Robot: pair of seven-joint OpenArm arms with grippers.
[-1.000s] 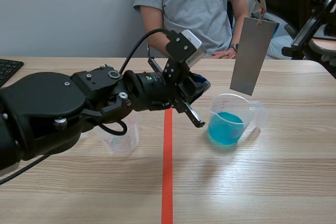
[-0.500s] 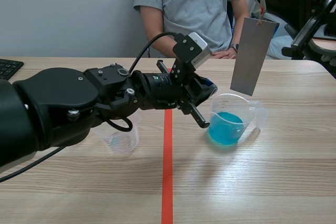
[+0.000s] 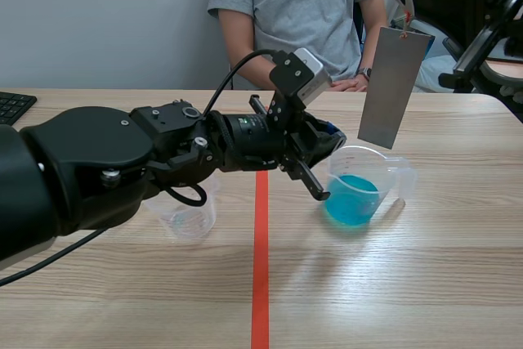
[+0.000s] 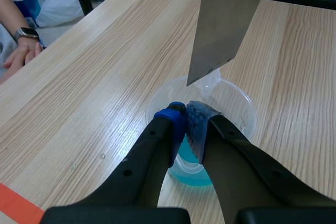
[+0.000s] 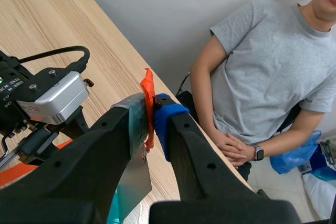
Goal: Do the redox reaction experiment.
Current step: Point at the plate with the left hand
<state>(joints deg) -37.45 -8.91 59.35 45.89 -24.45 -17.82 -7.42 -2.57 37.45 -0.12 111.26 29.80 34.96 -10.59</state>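
Note:
A clear beaker [image 3: 384,171] holding blue liquid [image 3: 351,200] stands right of the orange tape line. My left gripper [image 3: 324,151] is shut, its fingertips [image 4: 176,117] touching each other just above the beaker's near rim [image 4: 157,109]; nothing shows between them. A grey metal plate [image 3: 394,87] hangs upright over the beaker from an orange clip [image 5: 147,93]. My right gripper [image 5: 152,104] is shut on that clip, high at the right. The plate's lower corner [image 4: 202,72] is above the liquid, not in it.
A small empty clear beaker [image 3: 189,217] stands left of the tape line, under my left arm. A person sits across the table with both hands clasped in the lap. A keyboard [image 3: 11,107] lies at the far left.
My left gripper has moved right, from beside the tape line to the beaker's near rim. The right arm and the hanging plate have stayed still.

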